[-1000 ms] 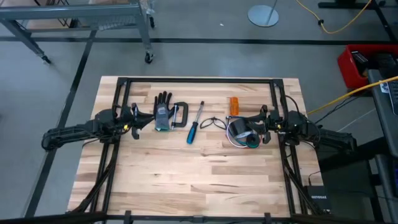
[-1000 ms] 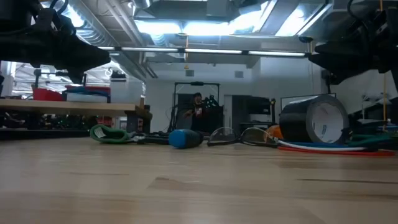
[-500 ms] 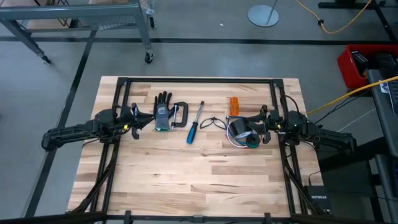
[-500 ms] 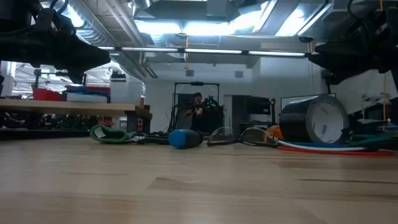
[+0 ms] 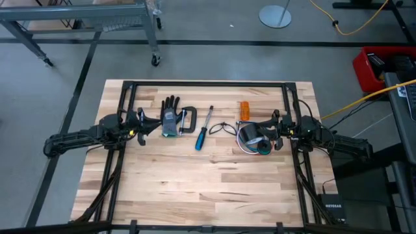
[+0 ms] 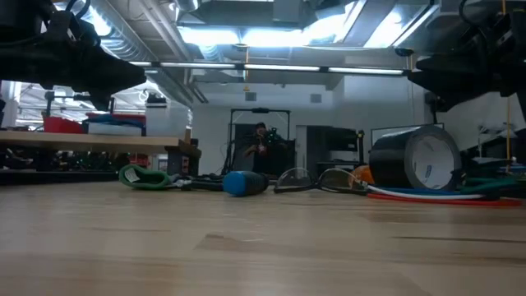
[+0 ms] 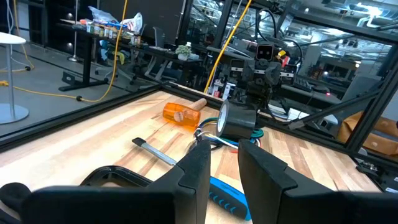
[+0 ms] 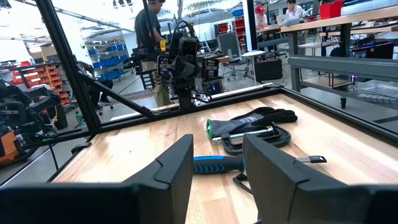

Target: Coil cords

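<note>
The cords are thin white, blue and red wires in a loose ring, lying flat on the wooden table at its right. The left wrist view shows the cords beside a grey tape roll, which stands on edge over the ring. In the low view the cords run along the tabletop under the roll. My right gripper hovers level just right of the roll, open and holding nothing. My left gripper hovers level at the table's left, beside a glove, and stands open with nothing between its fingers.
Between the arms lie a black glove, a C-clamp, a blue-handled screwdriver, safety glasses and an orange piece. A black frame borders the table. A person stands beyond the table's left edge.
</note>
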You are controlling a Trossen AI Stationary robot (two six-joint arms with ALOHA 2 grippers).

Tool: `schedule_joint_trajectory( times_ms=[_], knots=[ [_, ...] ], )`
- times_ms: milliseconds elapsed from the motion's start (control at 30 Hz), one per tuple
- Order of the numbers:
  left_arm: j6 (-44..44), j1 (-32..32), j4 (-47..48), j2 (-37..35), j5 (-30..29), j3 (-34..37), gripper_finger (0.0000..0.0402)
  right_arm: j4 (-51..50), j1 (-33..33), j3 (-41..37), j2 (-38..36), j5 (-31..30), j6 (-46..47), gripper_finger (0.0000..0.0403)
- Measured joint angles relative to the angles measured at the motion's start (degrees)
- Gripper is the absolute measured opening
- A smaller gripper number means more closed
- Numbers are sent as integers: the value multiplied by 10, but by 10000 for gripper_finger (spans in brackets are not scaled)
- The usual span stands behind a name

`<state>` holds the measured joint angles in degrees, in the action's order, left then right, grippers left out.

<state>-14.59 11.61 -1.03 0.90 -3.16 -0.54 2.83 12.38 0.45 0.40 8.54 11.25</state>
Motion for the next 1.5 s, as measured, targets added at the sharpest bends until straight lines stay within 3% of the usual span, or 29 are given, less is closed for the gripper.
schedule_joint_trajectory(
  times_ms=[900, 1067, 1267, 1500],
  knots=[
    [-5, 0, -5, 0, -4, 0, 74, 0, 0, 0, 0, 0, 0, 143],
    [28, 9, -92, 0, -76, 0, 74, 0, 0, 0, 0, 0, 0, 143],
    [-4, 10, -185, 16, -87, 0, 74, 0, 0, 0, 0, 0, 0, 143],
    [-31, -19, -314, 148, -87, -15, 74, 0, 0, 0, 0, 0, 0, 143]
  ],
)
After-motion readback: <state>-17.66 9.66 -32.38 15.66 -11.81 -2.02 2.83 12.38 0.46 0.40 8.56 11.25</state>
